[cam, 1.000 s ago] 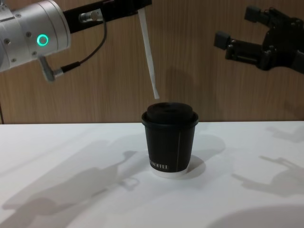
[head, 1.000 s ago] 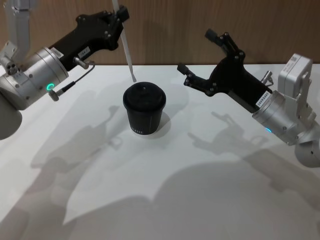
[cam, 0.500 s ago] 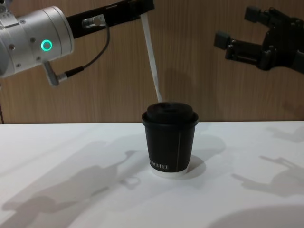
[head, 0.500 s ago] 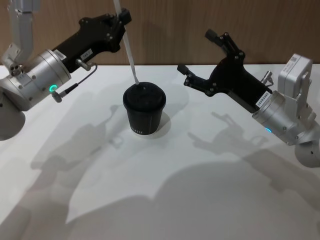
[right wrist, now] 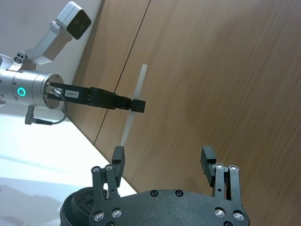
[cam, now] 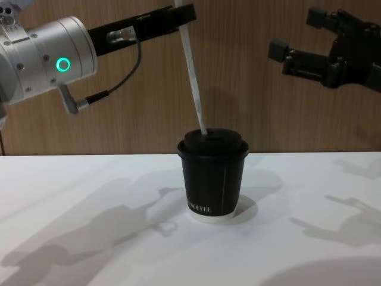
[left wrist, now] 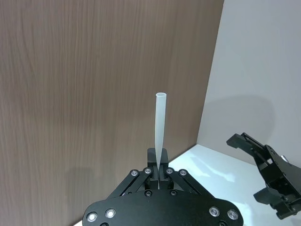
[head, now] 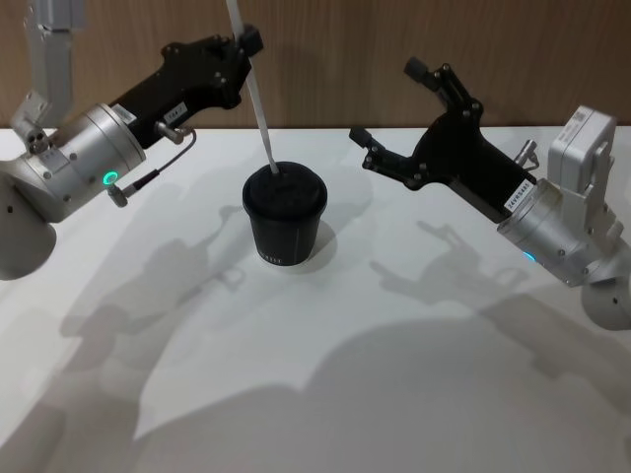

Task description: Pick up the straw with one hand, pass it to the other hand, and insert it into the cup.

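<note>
Left claw [cam: 183, 13] clamps the straw [cam: 194, 83] high on its shaft, the lower tip meeting the cup [cam: 212, 176] lid. Light and easily bent, the straw probably wants a gentle, near-vertical push. Right claw [head: 394, 113] hovers spread wide, holding nothing.

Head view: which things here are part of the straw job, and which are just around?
Part of the job:
- straw, lower tip at the lid
- cup, lidded, upright
- left gripper, shut on the straw above the cup
- right gripper, open, held off to the cup's right

Just around:
- white table
- wood wall
</note>
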